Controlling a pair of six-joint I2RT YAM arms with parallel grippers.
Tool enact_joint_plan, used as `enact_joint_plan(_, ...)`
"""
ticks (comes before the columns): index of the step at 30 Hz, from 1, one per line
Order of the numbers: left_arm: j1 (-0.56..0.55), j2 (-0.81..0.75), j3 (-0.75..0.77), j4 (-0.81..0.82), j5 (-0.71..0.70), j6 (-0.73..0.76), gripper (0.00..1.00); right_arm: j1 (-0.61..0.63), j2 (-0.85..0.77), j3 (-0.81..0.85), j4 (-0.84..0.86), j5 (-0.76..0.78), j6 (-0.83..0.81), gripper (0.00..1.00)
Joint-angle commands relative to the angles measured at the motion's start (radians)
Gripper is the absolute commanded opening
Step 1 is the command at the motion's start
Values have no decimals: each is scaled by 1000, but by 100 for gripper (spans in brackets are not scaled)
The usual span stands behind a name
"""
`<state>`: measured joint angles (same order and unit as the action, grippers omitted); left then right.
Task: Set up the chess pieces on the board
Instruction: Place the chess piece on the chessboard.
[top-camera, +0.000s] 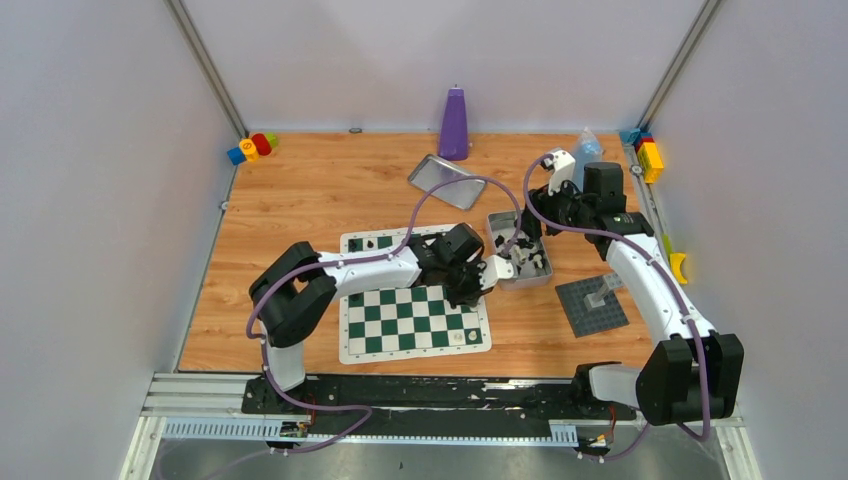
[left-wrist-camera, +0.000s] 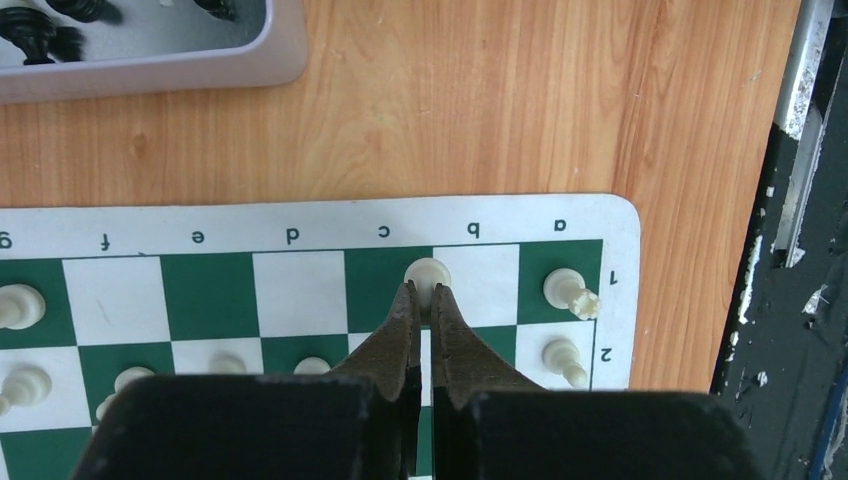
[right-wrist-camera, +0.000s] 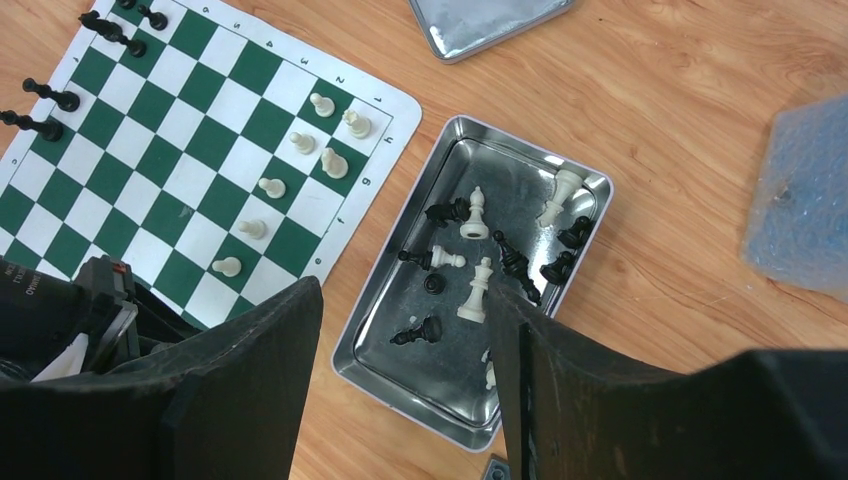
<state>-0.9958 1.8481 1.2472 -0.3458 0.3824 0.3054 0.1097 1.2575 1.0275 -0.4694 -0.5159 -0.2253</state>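
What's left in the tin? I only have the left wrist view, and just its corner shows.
Observer: The tin holds loose pieces of both colours, black and white, several lying on their sides.
Operator: Where's the right arm?
Observer: The right gripper hovers open above the tin, holding nothing.
Operator: Any black on the board?
Observer: Yes, a few black pieces stand along the side of the board farthest from the tin.
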Motion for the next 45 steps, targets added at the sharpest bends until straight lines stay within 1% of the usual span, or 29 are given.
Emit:
enact_joint_plan(1,-19,-8,-17,48,-7,35,1,-2,-16,-4,42,-28,1,62)
enact_joint_plan(10,-34,-17,-46,56,-24,44,2,-3,-7,-7,43,-36,-2,62)
enact_joint_plan(18,-42,-37,-71,52,-3,48,3,-2,-1,-6,43,-37,-8,62)
enact_joint_plan(41,-63,-71,-79,31,4,56,3,-3,16,-9,38,-37,-17,62)
enact_joint_plan(45,-63,-64,-80,32,5,58,5,-3,22,-7,38,-32,-17,62)
